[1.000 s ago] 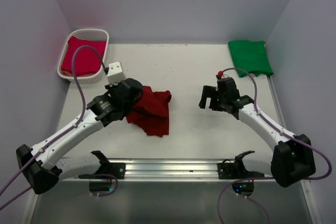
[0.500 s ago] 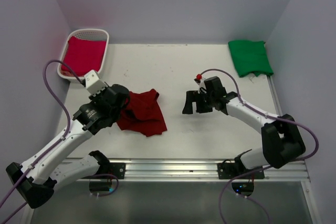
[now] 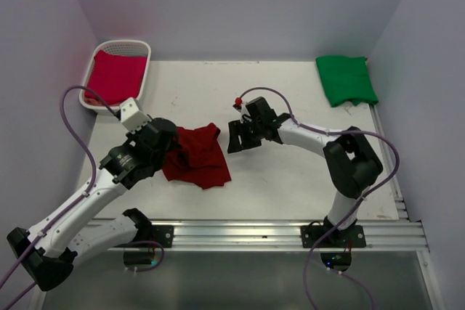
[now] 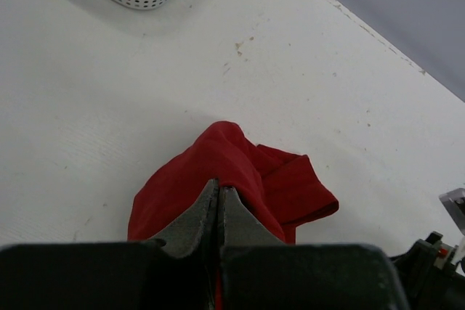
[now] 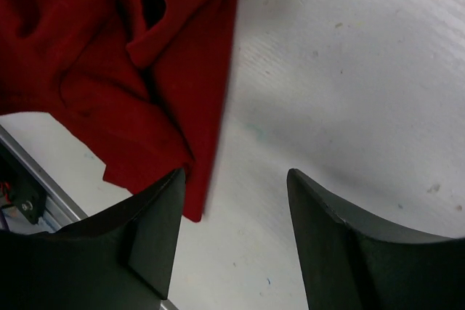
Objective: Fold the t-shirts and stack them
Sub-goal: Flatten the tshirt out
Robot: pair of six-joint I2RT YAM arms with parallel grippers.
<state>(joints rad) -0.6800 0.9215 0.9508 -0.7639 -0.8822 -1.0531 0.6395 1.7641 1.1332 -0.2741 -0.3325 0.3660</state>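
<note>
While the left gripper (image 4: 219,205) was clamped on the crumpled dark maroon cloth t-shirt (image 3: 200,157) on the white table (image 3: 290,179), the right gripper (image 3: 236,138), jaws apart, hovered just beside its free right edge, the cloth lying leftward.

White table (image 3: 290,179) with the items resting on it.

The pale, matte surface carries small dark specks and scuffs, plainest in the left wrist view. A dark maroon t-shirt (image 3: 200,156) lies crumpled left of centre, its folds bunched and one edge spread flat toward the near side. A green t-shirt (image 3: 346,80) lies folded in a neat rectangle at the far right corner. A white lattice basket (image 3: 123,43) stands at the far left corner, well apart from both. A metal rail (image 3: 240,231) runs along the near edge.
</note>
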